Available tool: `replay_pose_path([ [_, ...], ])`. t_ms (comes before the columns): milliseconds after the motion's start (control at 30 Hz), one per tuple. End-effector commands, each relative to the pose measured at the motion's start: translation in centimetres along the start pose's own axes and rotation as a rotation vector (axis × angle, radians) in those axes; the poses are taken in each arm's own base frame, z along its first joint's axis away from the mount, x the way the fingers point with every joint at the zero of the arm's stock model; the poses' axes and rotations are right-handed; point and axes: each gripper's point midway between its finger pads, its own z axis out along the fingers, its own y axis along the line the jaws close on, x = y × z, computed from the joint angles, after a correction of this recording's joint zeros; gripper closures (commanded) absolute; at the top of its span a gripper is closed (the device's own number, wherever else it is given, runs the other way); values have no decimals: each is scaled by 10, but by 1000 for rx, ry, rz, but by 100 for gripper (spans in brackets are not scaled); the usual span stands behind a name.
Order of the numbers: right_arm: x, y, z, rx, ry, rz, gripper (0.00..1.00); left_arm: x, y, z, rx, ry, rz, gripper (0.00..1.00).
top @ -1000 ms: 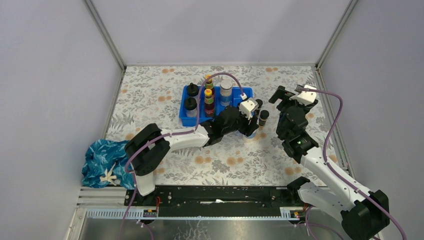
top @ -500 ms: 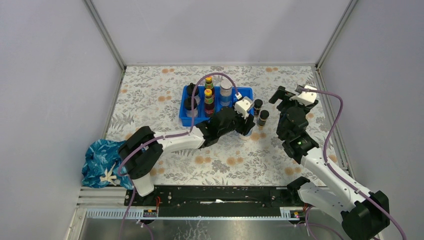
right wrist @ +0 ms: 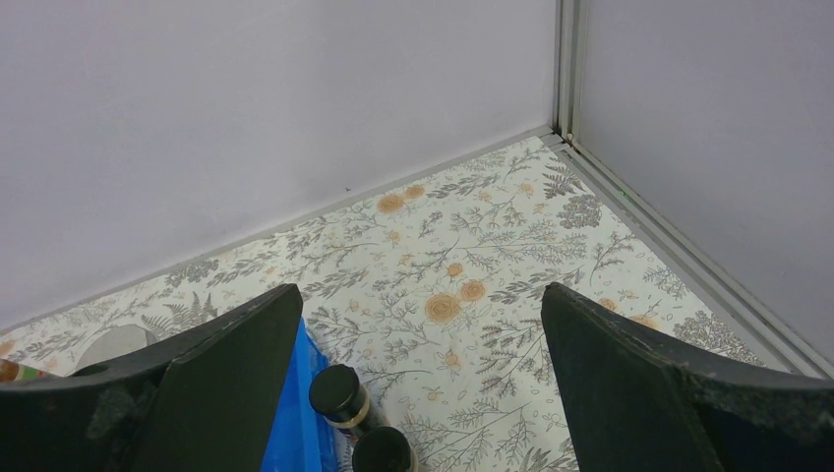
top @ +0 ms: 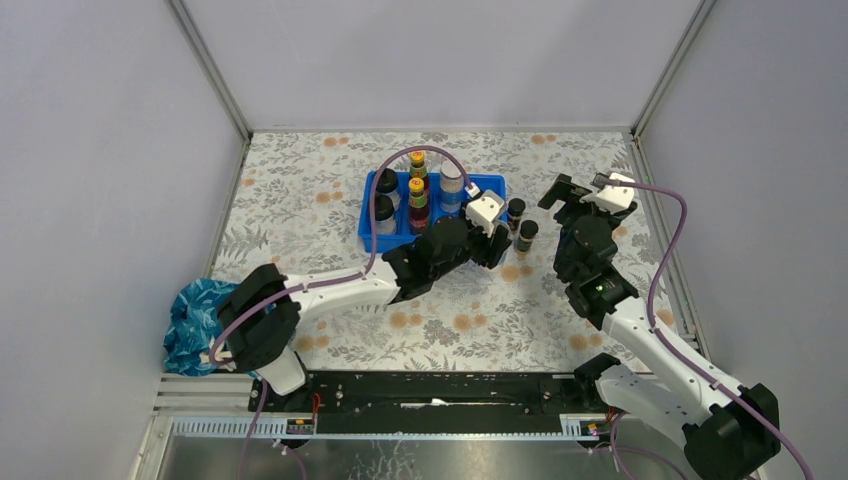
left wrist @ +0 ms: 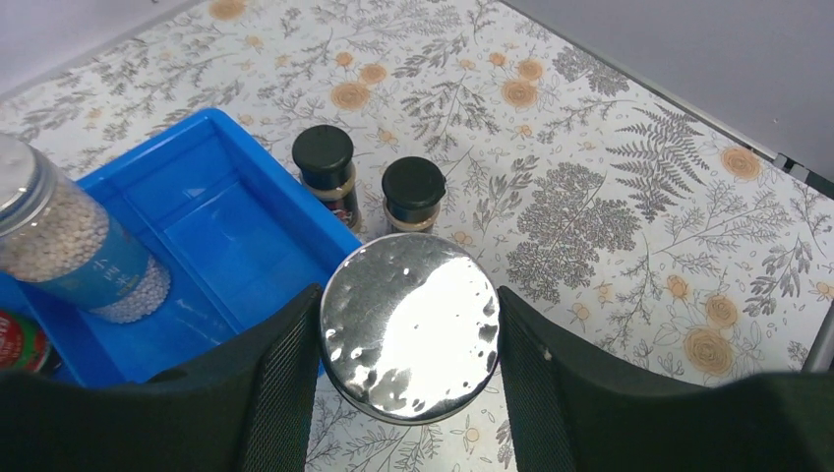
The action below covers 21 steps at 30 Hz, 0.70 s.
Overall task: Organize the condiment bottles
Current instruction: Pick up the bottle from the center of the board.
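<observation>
My left gripper [left wrist: 408, 334] is shut on a clear silver-lidded jar, whose shiny lid [left wrist: 410, 327] fills the gap between the fingers. It hangs over the right front corner of the blue tray [left wrist: 226, 221]. From above, the left gripper [top: 496, 243] hides the jar. Two tiny black-capped bottles [left wrist: 325, 157] [left wrist: 413, 184] stand on the table just right of the tray. Inside the tray stand another silver-lidded jar [top: 452, 180], two yellow-capped red-labelled bottles [top: 417, 192] and two black-domed bottles [top: 386, 183]. My right gripper [top: 590, 190] is open and holds nothing, to the right of the tiny bottles [right wrist: 337, 390].
A crumpled blue cloth [top: 205, 318] lies at the table's near left corner. Grey walls close in the flowered table on three sides. The left arm's purple cable [top: 400, 165] arcs over the tray. The tray's right compartment [left wrist: 211, 231] holds only the one jar [left wrist: 59, 236].
The left arm has carried the silver-lidded jar back and left, from the table in front of the tiny bottles to the tray's corner. The right arm has not moved.
</observation>
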Motion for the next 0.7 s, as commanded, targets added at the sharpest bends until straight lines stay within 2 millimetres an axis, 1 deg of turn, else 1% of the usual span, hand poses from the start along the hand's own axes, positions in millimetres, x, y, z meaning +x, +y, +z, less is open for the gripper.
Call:
replay_pose_path([
  [0, -10, -4, -1, 14, -29, 46, 0, -53, 8, -16, -64, -145, 5, 100],
  [267, -9, -5, -2, 15, -30, 49, 0, -75, 34, -36, -204, -217, 25, 100],
  [400, -10, -5, -1, 14, -31, 49, 0, -83, 54, -45, -308, -259, 31, 100],
  [533, -10, -4, -1, 8, -33, 51, 0, -81, 76, -48, -403, -277, 23, 100],
  [667, -11, -2, -1, 3, -35, 55, 0, -73, 98, -42, -449, -278, 17, 100],
])
